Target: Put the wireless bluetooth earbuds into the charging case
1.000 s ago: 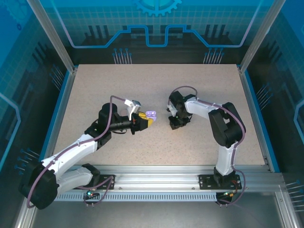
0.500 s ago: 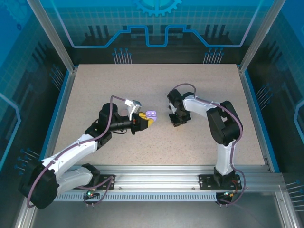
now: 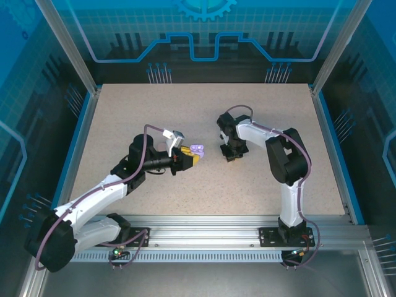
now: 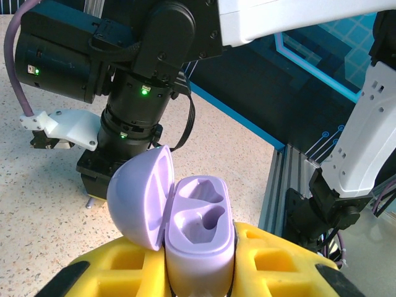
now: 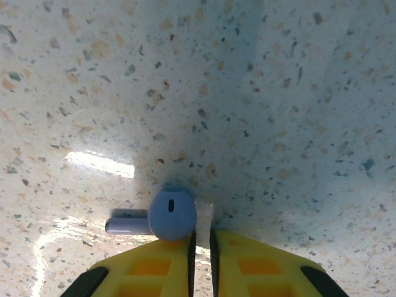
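Right gripper point(image 3: 231, 153) crept away from its base; left gripper point(image 3: 187, 156) unmoved, clamped on open case point(image 4: 198, 235). Right fingers point(image 5: 154, 266) clenched, bud point(image 5: 172, 214) off left fingertip, outside the gap. We reckon a lift leaves it behind.

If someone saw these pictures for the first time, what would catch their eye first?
The lilac charging case stands out: held in the left gripper near the middle of the table, lid open, both wells empty. A tiny lilac earbud lies on the table at the tips of the shut right gripper.
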Robot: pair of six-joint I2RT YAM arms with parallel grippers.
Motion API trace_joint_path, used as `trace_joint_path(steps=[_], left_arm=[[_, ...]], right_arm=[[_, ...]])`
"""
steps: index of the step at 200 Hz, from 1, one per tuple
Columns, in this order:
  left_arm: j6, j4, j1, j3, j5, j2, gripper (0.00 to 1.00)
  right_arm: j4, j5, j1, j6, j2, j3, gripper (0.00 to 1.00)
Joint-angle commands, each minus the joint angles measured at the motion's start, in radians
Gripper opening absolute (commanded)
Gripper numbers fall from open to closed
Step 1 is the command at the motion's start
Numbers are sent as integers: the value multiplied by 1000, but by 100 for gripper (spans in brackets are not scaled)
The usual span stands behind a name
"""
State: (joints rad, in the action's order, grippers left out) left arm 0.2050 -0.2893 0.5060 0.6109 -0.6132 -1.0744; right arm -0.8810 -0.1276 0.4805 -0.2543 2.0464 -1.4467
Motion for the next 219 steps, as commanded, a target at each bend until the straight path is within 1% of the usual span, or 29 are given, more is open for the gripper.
trace_joint_path(steps=[1, 42, 74, 142, 181, 207, 219], left_arm=[[1, 0, 6, 26, 7, -2, 12], [2, -1, 6, 26, 7, -5, 12], [2, 0, 6, 25, 7, -2, 12], [-3, 8, 6, 32, 7, 4, 12], [-1, 8, 6, 28, 7, 4, 12], [1, 5, 6, 29, 8, 4, 12], [2, 5, 6, 29, 7, 5, 12]], right_arm=[[59, -34, -17, 5, 53, -41, 17], [65, -32, -17, 44, 89, -86, 20], [42, -87, -11, 59, 101, -126, 21], [52, -90, -10, 62, -18, -101, 22], [55, -12, -14, 79, -83, -87, 24], [50, 68, -15, 82, -83, -98, 30], [49, 84, -15, 73, -70, -104, 33]])
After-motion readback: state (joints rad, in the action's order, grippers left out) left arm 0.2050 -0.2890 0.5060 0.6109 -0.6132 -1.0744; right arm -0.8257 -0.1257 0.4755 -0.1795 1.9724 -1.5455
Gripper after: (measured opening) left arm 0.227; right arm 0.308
